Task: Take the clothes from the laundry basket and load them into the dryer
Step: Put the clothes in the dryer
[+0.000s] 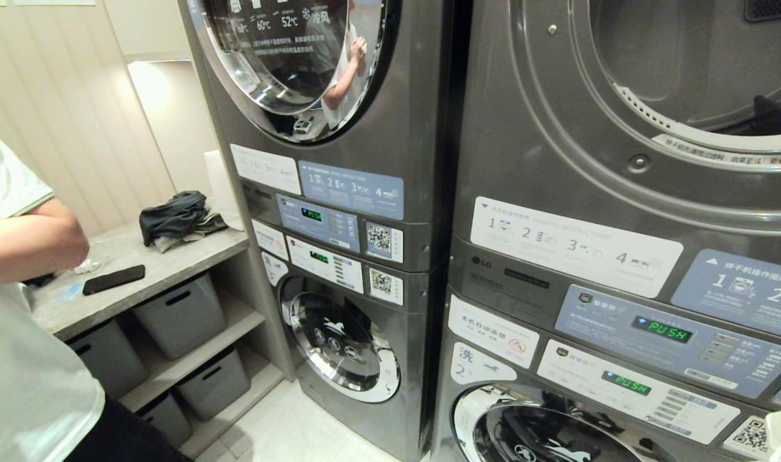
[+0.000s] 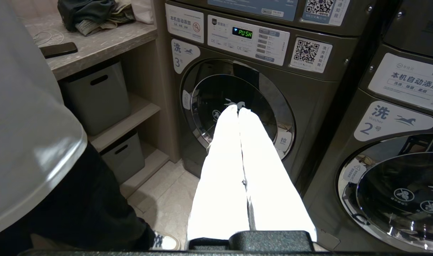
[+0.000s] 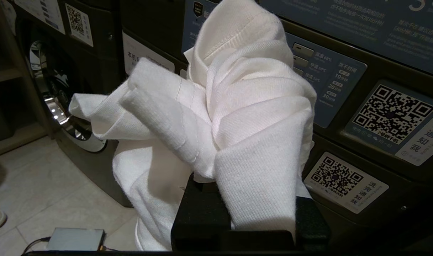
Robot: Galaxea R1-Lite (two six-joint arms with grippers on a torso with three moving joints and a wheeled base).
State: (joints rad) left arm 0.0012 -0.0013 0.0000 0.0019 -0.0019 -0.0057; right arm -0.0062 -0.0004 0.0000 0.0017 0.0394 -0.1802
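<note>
Starting at the left of my head view: a person (image 1: 24, 308) stands at the grey counter (image 1: 172, 260), where a black phone (image 1: 113, 280) lies near the front edge and a dark heap of clothes (image 1: 175, 218) sits at the back, against the left machine stack (image 1: 339, 256). Grey storage bins (image 1: 181, 314) fill the shelves underneath. I can't find the laundry basket in any of my views, so I can't say how much is left in it.

My left gripper (image 2: 238, 111) hangs in front of the lower washer door (image 2: 237, 113), white fingers pressed together with nothing between them; that arm looks parked.

Over to the right: the dryer (image 1: 627, 128) on the upper right stack has its mouth open to me, and I see a dark piece of clothing in the part of the drum that shows. My right gripper (image 3: 234, 213) is clamped on a bunched white garment (image 3: 237, 106), the cloth draped over the jaws, up against the control panel (image 3: 326, 78) of that stack; a corner of it peeks in at the lower right corner of the head view.

My read: at least one piece is already loaded, and another is picked and on its way. It has yet to go up and into the drum.
</note>
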